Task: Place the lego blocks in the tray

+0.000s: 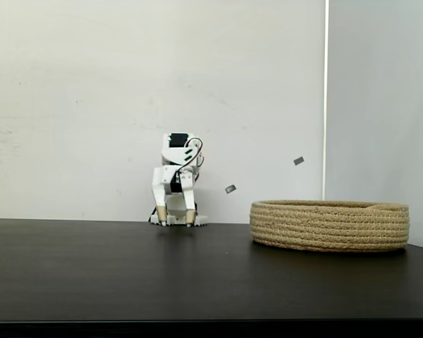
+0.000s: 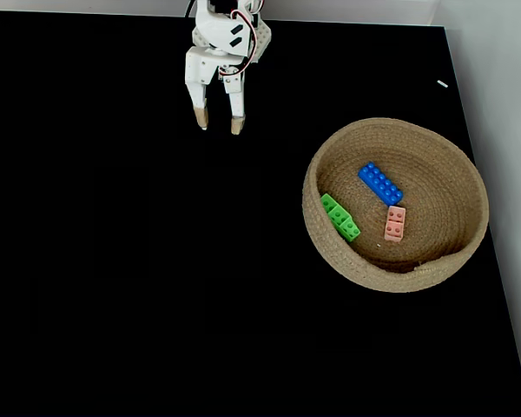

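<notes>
The tray [image 2: 451,165] is a round basket of coiled tan rope on the right of the black table, also seen from the side in a fixed view [image 1: 330,225]. Three lego blocks lie inside it: a green one [image 2: 340,217] against the left wall, a blue one [image 2: 380,183] near the middle, and a pale pink one [image 2: 395,223] below the blue. My gripper [image 2: 219,127] is at the far edge of the table, well left of the tray, open with nothing between its fingers. From the side, the gripper [image 1: 175,217] points down at the tabletop.
A white wall stands behind the table. The table's right edge runs just past the tray. Two small grey marks [image 1: 298,161] sit on the wall above the tray.
</notes>
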Available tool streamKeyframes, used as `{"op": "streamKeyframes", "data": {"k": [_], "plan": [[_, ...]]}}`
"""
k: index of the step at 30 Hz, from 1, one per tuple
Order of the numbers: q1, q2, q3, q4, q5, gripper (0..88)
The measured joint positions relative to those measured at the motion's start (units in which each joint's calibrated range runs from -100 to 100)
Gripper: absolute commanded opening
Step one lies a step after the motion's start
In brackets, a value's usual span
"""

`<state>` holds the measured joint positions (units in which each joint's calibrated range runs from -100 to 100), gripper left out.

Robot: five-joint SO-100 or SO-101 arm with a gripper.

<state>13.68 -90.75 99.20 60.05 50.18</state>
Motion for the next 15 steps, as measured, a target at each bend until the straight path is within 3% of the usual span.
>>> {"op": "streamKeyframes", "data": {"k": [6,10,15], "plan": [[-0.90,-6.19,0.00,11.86,2.15,18.4],[-0.90,-7.12,0.00,13.32,3.81,18.4],[-0.98,-7.55,0.00,13.40,2.15,18.2]]}}
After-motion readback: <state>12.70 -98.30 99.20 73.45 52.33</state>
